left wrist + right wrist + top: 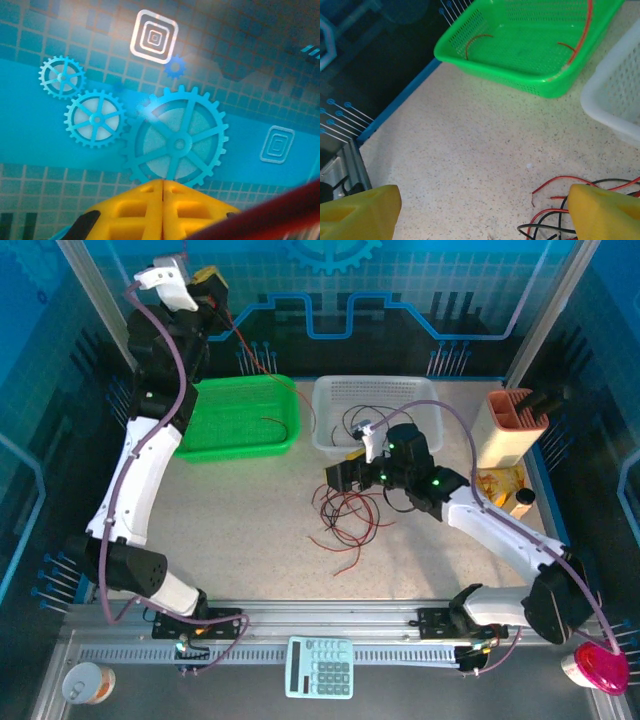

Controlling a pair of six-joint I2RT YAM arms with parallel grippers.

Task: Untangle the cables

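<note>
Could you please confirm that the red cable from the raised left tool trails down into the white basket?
Not quite: the top external view shows the red cable from the raised left tool trailing down past the right edge of the green basket, not into the white basket beside it.

Red, black cables [345,518] — loose tangle on table [250,525]
</note>
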